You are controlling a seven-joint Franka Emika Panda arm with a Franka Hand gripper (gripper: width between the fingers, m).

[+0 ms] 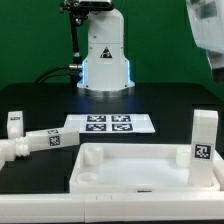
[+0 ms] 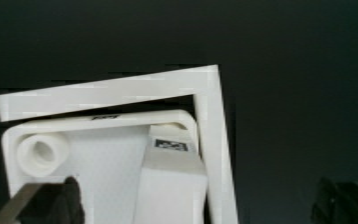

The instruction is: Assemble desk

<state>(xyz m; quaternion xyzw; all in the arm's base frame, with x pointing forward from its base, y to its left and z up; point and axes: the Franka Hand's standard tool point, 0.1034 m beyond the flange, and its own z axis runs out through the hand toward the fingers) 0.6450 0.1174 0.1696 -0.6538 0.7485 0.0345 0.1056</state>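
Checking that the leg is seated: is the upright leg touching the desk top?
Touching. In the exterior view the upright leg stands with its foot in the desk top's corner on that view's right, no gap showing.

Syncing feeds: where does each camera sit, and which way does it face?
Exterior view: off the arm, facing the white robot base across the white rimmed plastic desk top; blurred arm above.
Wrist view: on the wrist, looking down at that top's corner and a tagged white leg; open dark claw shows.
Shared: the desk top.
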